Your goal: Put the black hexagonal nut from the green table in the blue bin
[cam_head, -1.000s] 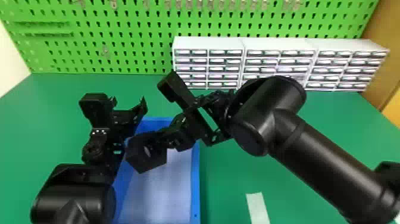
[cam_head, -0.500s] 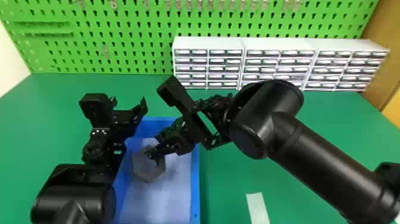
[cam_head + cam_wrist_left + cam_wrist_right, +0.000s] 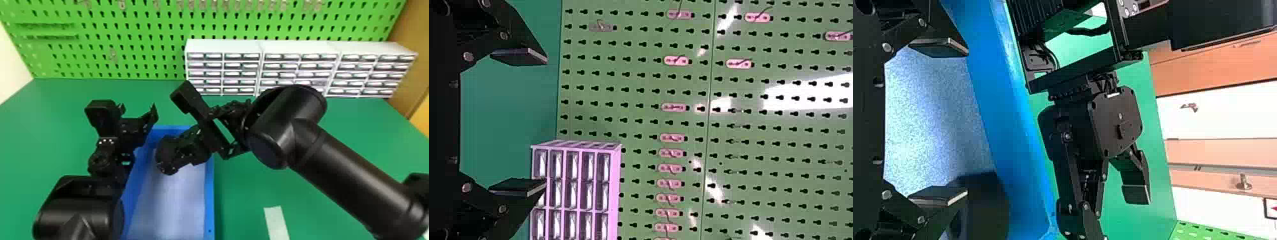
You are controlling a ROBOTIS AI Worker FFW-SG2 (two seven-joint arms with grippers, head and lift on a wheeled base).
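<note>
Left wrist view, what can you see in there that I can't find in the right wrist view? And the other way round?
In the left wrist view: drawers and little hooks.

In the right wrist view: the blue bin, something dark in it that is probably the nut, cupboards, and the right pincer, fingers apart.

In both: the green table, the green board full of holes, and the left pincer, fingers apart.

Black tubular arms [image 3: 348, 175], silver screws [image 3: 887, 47]; dark cable [image 3: 1090, 31]
</note>
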